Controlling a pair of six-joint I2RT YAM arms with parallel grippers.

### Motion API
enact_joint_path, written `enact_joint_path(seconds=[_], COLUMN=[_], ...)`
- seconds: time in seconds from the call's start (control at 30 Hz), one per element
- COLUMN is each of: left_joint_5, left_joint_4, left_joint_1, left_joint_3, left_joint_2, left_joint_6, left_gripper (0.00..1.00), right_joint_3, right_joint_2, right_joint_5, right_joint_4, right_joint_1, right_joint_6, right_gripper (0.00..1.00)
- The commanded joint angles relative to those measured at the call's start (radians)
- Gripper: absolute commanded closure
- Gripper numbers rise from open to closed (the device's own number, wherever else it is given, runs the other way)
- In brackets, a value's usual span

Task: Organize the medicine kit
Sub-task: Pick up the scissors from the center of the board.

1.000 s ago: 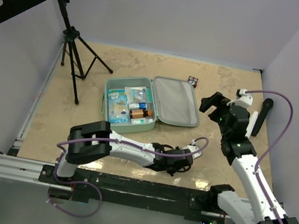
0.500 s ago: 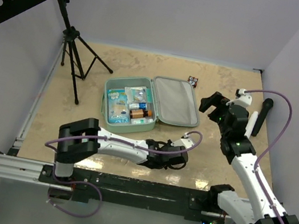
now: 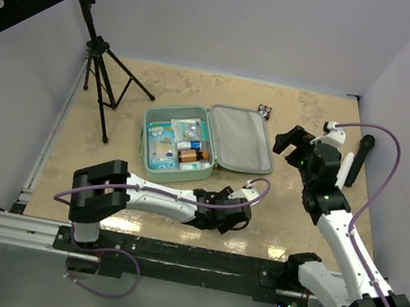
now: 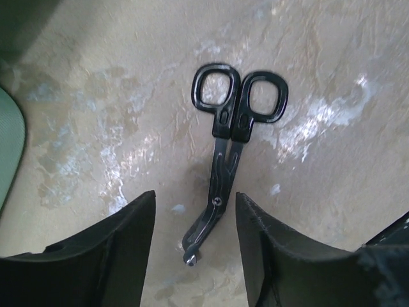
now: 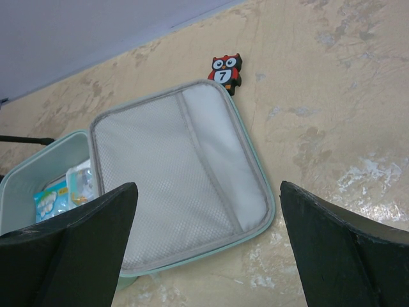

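Now the left gripper, jaws apart and empty, straddles the tip of the scissors, lower centre. Lower squarely before closing; right gripper gapes empty

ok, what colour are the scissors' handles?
Black. The scissors show best in the left wrist view.

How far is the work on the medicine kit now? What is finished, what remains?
Done: packets and a bottle lie in the base of the open kit. In hand: the left gripper is open over the scissors, which lie on the table, ungripped. Left: scissors into the kit, then probably closing it. The right gripper hangs open near the lid.
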Motion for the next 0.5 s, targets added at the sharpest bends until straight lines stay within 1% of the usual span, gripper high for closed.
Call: enact_joint_path(seconds=[0.0,0.03,0.17,0.47], left_joint_5=[0.082,0.093,0.124,0.159], left_joint_4=[0.046,0.049,0.046,0.052], left_joint_1=[0.003,0.003,0.008,0.023], left_joint_3=[-0.047,-0.045,-0.027,-0.01], left_joint_2=[-0.042,-0.034,0.009,0.064], left_joint_6=[0.045,0.059,0.079,0.098], left_gripper=[0.41,0.41,0.48,0.55], right_joint_3=[0.02,0.02,0.02,0.015], right_joint_2=[-0.012,-0.011,-0.004,-0.007], right_joint_5=[0.016,0.015,0.009,0.016], right_joint_4=[0.037,0.039,0.039,0.036], right_joint_1=[0.0,0.0,0.0,0.0], right_joint_6=[0.001,0.003,0.006,0.003], right_gripper=[0.02,0.02,0.02,0.02])
